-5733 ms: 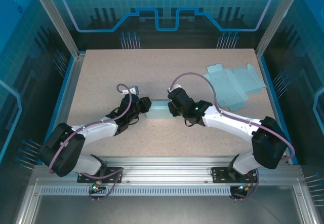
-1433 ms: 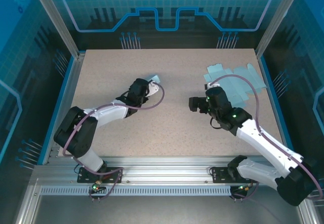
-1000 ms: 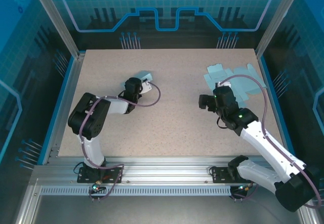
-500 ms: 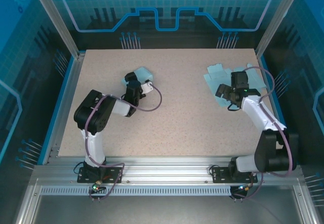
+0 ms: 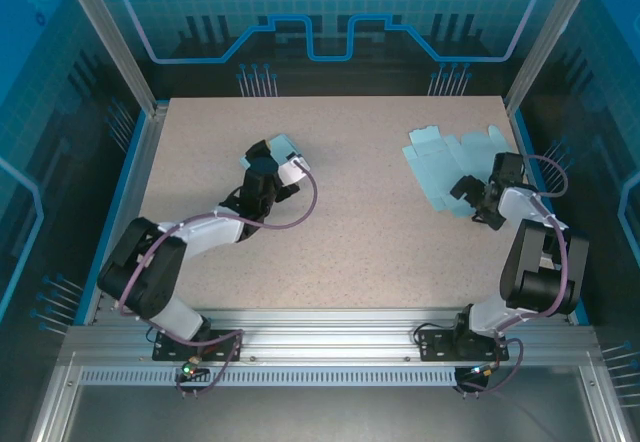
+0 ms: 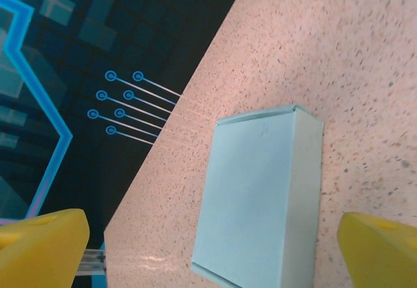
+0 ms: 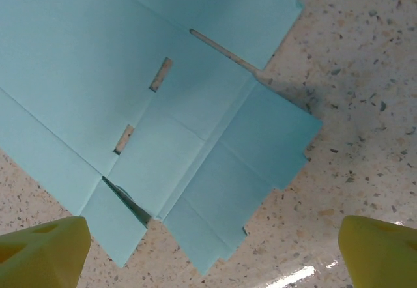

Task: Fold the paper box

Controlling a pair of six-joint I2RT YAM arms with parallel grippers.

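The left gripper (image 5: 268, 158) is standing wide open, having just released the folded pale-blue rectangular paper box (image 6: 260, 197), which is lying free on the speckled beige tabletop (image 5: 360, 222), rear left; 1 box is judged complete. The right gripper (image 5: 472, 200), fingers also apart and empty, is arriving over the flat pale-blue unfolded paper blanks (image 7: 163, 105).

I can't read any text right now. No labels, brands or numbers are legible on anything I'm watching.

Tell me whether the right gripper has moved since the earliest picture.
Yes. The right gripper has gone from the table's middle rightward, toward the right table edge, and now hangs open over the flat paper sheets.
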